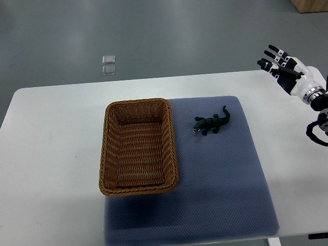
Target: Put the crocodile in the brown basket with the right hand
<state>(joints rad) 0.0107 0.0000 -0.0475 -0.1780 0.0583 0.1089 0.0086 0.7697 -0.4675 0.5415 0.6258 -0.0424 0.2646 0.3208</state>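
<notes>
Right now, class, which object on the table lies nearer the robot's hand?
The dark crocodile, lying right of the brown basket, on the side where the right hand is.

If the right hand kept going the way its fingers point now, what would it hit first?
Nothing, as far as shown: the right hand points up-left, past the table and its far edge, over floor. The crocodile lies lower left, off that line. Height is unclear.

A: Where does the crocodile [211,123] lie?
B: On the blue mat [220,184], just right of the brown basket [138,103], not touching it. Both sit on the white surface [51,154].
A: And the right hand [288,70]?
B: Over the surface's far right corner, well apart from the crocodile, fingers [274,50] spread.
</notes>
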